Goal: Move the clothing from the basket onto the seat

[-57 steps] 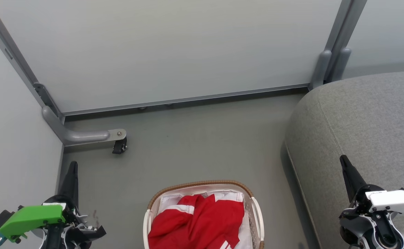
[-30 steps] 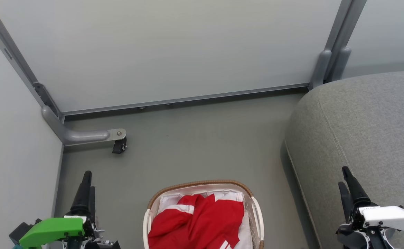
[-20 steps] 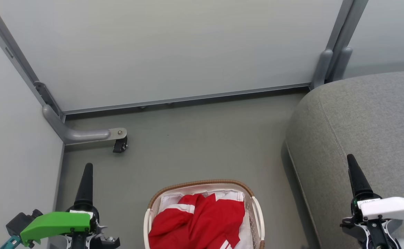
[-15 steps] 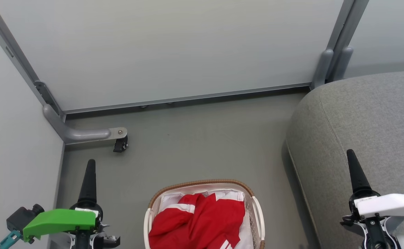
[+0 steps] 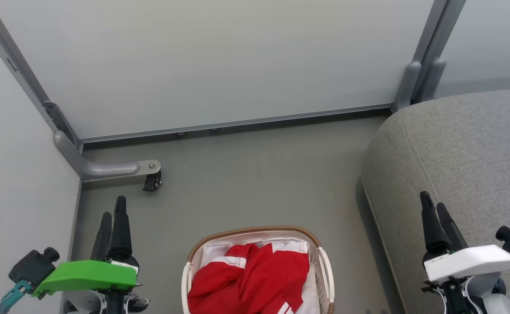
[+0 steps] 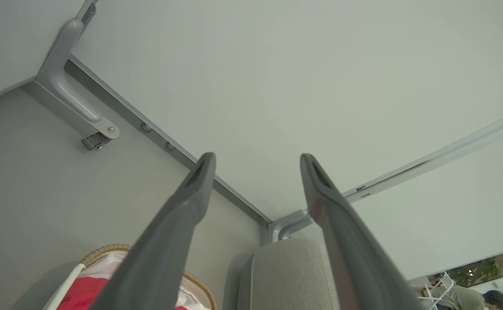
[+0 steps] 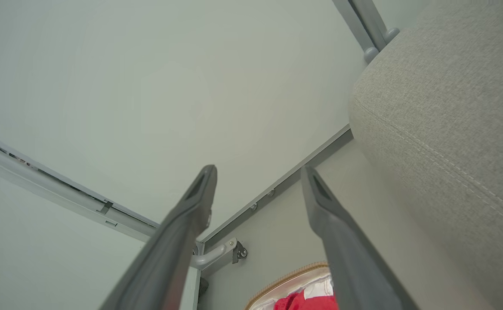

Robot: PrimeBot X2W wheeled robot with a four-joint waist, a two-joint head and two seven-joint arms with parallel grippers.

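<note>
Gaping, empty: left pincer [image 5: 113,207], right pincer [image 5: 432,199]

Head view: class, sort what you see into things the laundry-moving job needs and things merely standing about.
Job: red clothing, white basket, grey seat.
Standing about: partition wall, wheeled foot, floor.
</note>
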